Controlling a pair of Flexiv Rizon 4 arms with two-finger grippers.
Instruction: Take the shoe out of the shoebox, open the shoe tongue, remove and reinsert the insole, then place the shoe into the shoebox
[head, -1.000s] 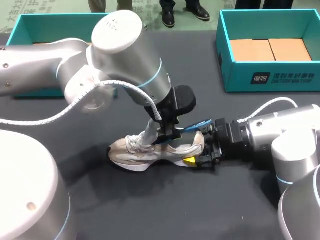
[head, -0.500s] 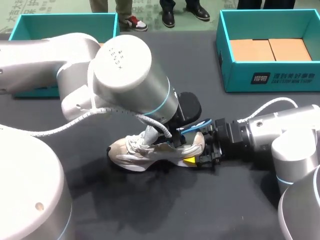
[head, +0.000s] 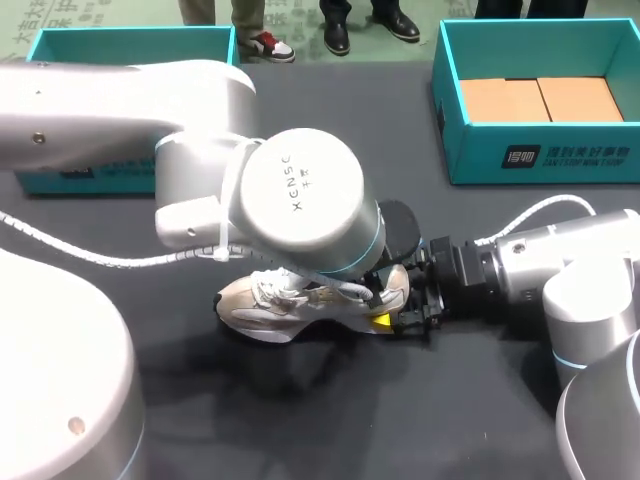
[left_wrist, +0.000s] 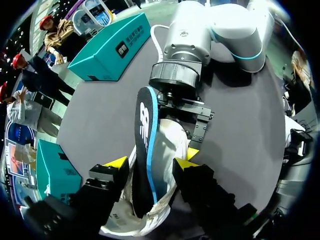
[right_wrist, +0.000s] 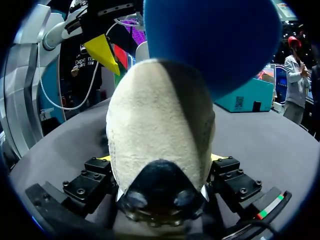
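A: What is seen from above?

B: A cream shoe (head: 265, 305) is seen resting on its sole near the middle of the dark table (head: 330, 420), with the toe pointed to the left side. Most of its opening is covered by the wrist of the left arm (head: 300, 205), which hangs right over it. The heel is clamped by the right gripper (head: 395, 297), which comes in level from the right side, and 1 yellow tip is seen beside the sole. 2 teal boxes are set at the far edge, well apart from the shoe. 1 is the left box (head: 130, 32), and the other is the right box (head: 540, 160), which has brown cardboard in its bottom.

A: And what is shown from the left wrist?

B: The left gripper (left_wrist: 151, 163) is seen pointed down at the shoe's opening. A dark insole (left_wrist: 144, 135) with a blue edge is held upright between its 2 fingers, pinched from both sides. The lower end is sunk inside the shoe and the upper end is raised over the heel. Beyond it, the right gripper is seen closed on the heel.

A: And from the right wrist?

B: The space between the right gripper's 2 fingers is filled by the heel, which is pressed from both sides. The blue face of the insole is seen above the heel, and 1 yellow tip of the left gripper is seen beside it.
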